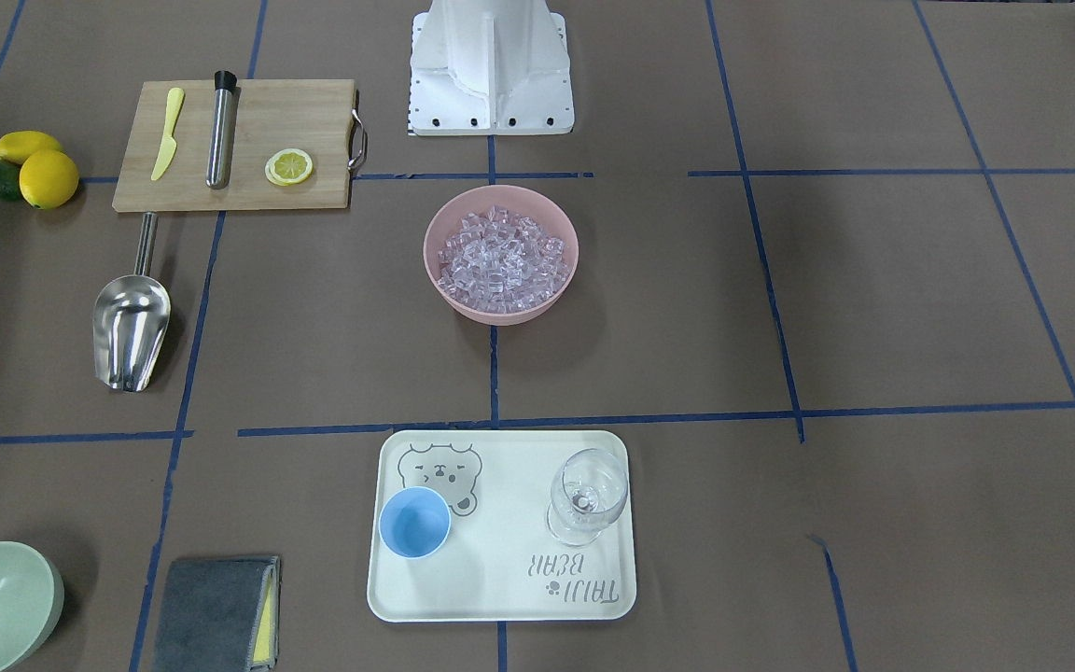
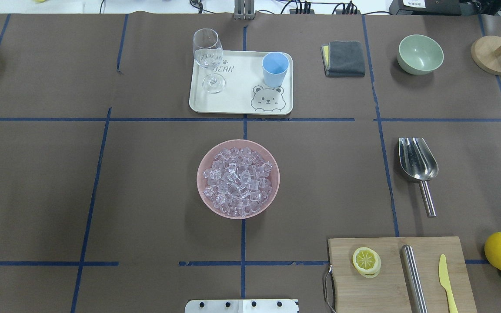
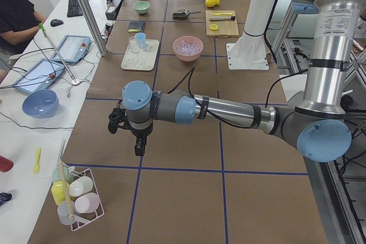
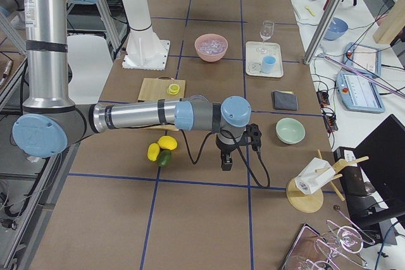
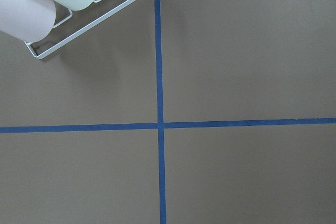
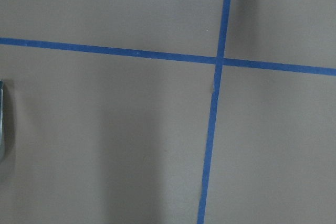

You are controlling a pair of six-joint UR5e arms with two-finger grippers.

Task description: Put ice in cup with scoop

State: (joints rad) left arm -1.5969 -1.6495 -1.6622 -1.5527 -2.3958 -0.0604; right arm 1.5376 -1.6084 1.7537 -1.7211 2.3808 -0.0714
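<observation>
Eyeing the scoop lying toward the right edge of the table, we cannot tell how our jaws stand and fear its thin handle slipping, spilling ice short of the far-edge cup.

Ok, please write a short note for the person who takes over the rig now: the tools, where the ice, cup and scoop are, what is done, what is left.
Left tool: hangs over bare table, far from the job's things; open or shut cannot be told.
Right tool: the same, at the other end of the table.
Ice: in the pink bowl, table centre.
Cup: upright, empty, on the tray with the wine glass.
Scoop: lies empty on the table, robot's right side.
Done: nothing. Left: take scoop, scoop ice, pour into cup.
</observation>
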